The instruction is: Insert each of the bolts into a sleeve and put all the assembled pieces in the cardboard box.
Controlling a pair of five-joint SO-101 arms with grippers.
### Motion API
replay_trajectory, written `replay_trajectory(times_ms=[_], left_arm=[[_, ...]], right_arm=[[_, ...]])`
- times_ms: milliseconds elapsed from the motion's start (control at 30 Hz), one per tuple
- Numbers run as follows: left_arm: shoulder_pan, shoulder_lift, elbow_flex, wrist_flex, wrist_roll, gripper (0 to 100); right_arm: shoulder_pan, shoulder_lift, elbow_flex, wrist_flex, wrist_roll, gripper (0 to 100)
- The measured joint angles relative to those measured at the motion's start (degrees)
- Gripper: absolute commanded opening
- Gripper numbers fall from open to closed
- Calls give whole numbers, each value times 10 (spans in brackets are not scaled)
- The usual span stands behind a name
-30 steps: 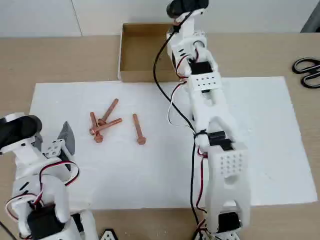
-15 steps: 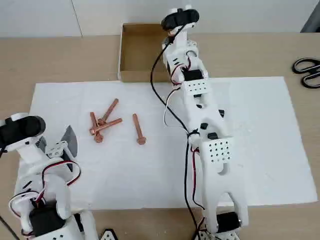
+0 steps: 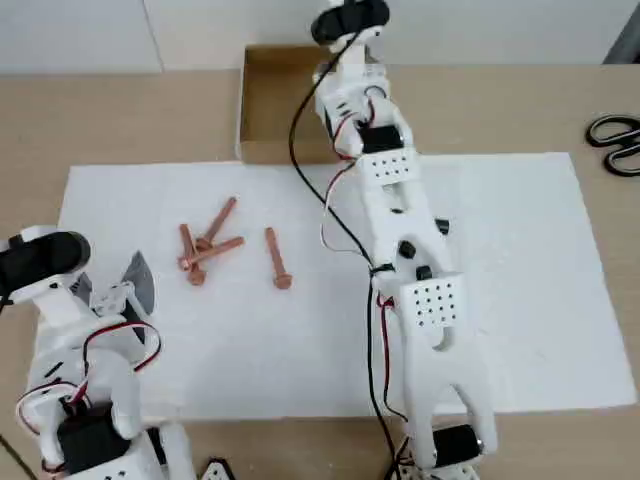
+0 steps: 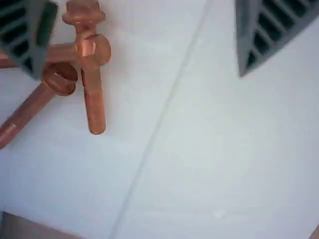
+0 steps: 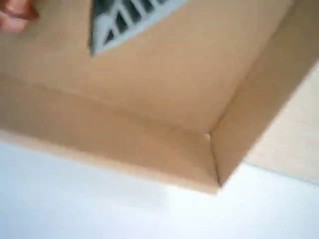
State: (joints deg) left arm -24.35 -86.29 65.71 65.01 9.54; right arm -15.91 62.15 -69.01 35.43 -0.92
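This seems to be a small robotics lab or a hobby workbench. Two arms of white printed plastic, the left arm (image 3: 85, 375) and the right arm (image 3: 425, 300), stand at the near edge of a light wooden tabletop (image 3: 120, 110), their red and black wires bare. A white sheet (image 3: 520, 260) covers its middle, with loose copper bolts (image 3: 277, 258) on it. Scissors (image 3: 615, 143) lie at the right edge.

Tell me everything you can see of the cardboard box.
The cardboard box is a shallow, open-topped tray of plain brown card with low upright walls. It sits flat on the wooden table at the far side, its near wall against the edge of the white sheet. The right arm stretches over its right part and hides that end.
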Motion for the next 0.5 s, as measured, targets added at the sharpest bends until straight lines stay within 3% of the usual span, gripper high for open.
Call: replay_trajectory(times_ms=[200,500], left_arm=[[0,0,0,0,-6,245],[0,0,0,0,-57,245]], right_arm=[[3,-2,-216,222,0,217],[4,-122,-247,505,0,217]])
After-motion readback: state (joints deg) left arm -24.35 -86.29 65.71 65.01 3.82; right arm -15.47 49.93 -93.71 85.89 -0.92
